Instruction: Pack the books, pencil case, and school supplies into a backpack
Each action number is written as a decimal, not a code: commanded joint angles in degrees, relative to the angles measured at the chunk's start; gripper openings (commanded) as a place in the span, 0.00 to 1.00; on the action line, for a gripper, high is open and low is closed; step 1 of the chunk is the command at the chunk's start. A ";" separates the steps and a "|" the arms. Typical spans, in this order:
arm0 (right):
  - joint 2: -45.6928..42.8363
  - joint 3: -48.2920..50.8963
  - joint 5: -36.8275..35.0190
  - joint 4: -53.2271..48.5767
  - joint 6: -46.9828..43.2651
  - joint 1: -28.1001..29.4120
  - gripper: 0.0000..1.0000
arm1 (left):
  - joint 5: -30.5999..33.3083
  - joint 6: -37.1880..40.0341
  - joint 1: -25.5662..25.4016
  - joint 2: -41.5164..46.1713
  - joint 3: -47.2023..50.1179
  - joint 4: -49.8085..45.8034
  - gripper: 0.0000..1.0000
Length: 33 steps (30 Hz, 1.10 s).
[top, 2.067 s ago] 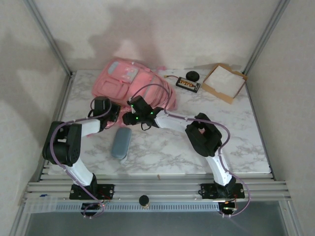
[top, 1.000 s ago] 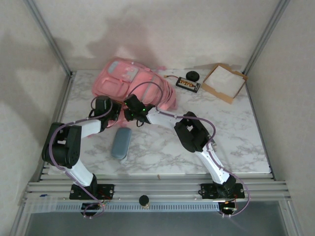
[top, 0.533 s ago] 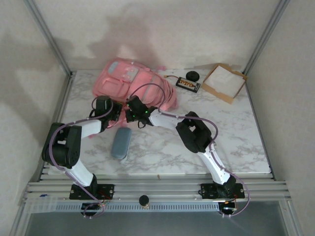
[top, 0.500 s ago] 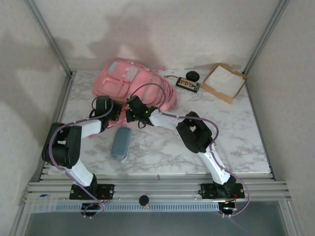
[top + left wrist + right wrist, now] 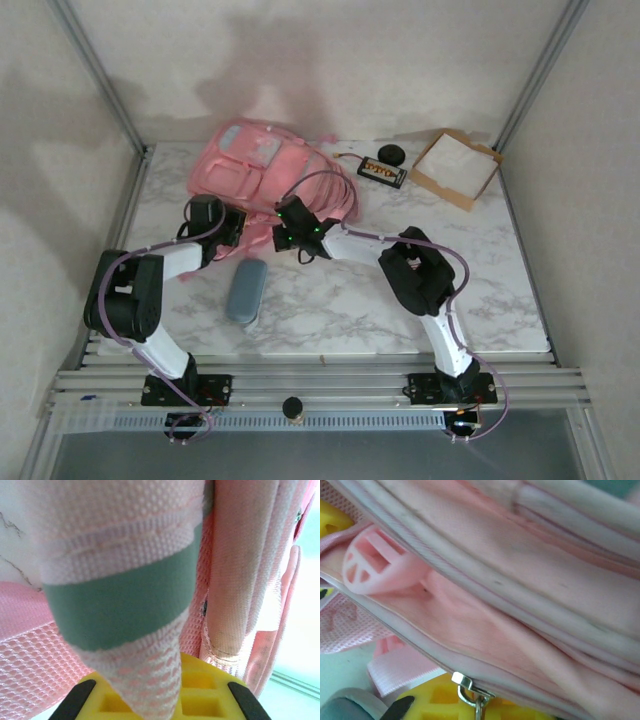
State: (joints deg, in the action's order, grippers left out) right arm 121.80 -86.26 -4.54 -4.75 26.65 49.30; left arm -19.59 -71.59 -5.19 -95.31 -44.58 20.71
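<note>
Our left tool (image 5: 230,226) pinches a mesh strap (image 5: 125,605) of the pink backpack (image 5: 262,165), likely anchoring the bag, which lies at 11 o'clock on the desk (image 5: 500,270). The grey-blue pencil case (image 5: 246,290) waits at its 6 o'clock. Our right tool (image 5: 288,233), pressed together on the zipper edge (image 5: 470,670), has shifted toward 3 o'clock, seemingly drawing the opening wider.

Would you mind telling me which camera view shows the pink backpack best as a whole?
The top external view: the backpack shows nearly whole there, front pockets up. The left wrist view gives a close-up of its mesh strap; the right wrist view, its seams and a zipper pull.
</note>
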 commanded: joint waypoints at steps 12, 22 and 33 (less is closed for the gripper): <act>-16.71 12.13 3.79 -2.59 1.90 -4.83 0.00 | -1.75 9.33 12.07 -6.76 -11.66 -2.96 0.00; -14.45 5.77 12.25 -1.83 2.84 -1.22 0.00 | -5.52 0.67 7.51 7.31 2.77 3.61 0.76; -14.93 5.76 13.76 -1.13 1.82 0.61 0.00 | 7.34 -19.72 -10.54 18.67 13.85 11.83 0.80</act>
State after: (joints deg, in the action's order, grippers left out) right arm 108.31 -78.06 7.18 -8.19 29.21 49.04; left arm -17.08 -83.92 -13.85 -77.38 -32.16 28.03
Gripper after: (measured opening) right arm 0.050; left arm 0.805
